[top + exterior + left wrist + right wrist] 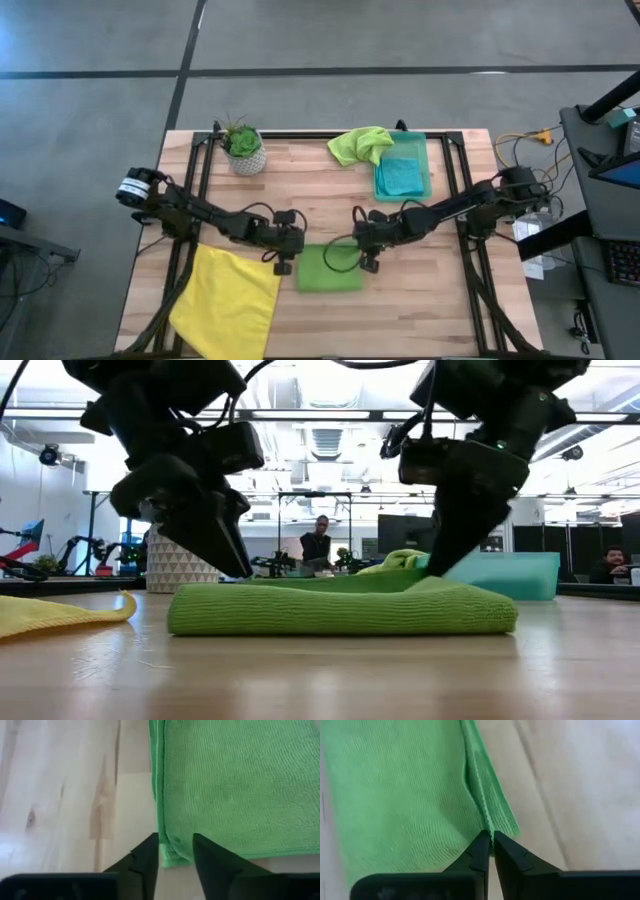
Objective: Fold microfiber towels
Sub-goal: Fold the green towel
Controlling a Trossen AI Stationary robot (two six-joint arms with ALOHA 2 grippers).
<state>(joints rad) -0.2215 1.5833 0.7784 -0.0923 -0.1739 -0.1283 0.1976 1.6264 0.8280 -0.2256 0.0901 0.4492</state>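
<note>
Green folded towel (on wood) pinched by right gripper.

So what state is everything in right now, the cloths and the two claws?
Green towel: folded flat, mid-table.
Yellow towel: spread open, overhanging the near table edge.
Lime towel: crumpled, draped over the bin's rim.
Teal towel: folded, lying in the bin.
Green bin: upright, uncovered.
Left gripper: open, fingers either side of the green towel's corner.
Right gripper: shut on the green towel's edge.
</note>
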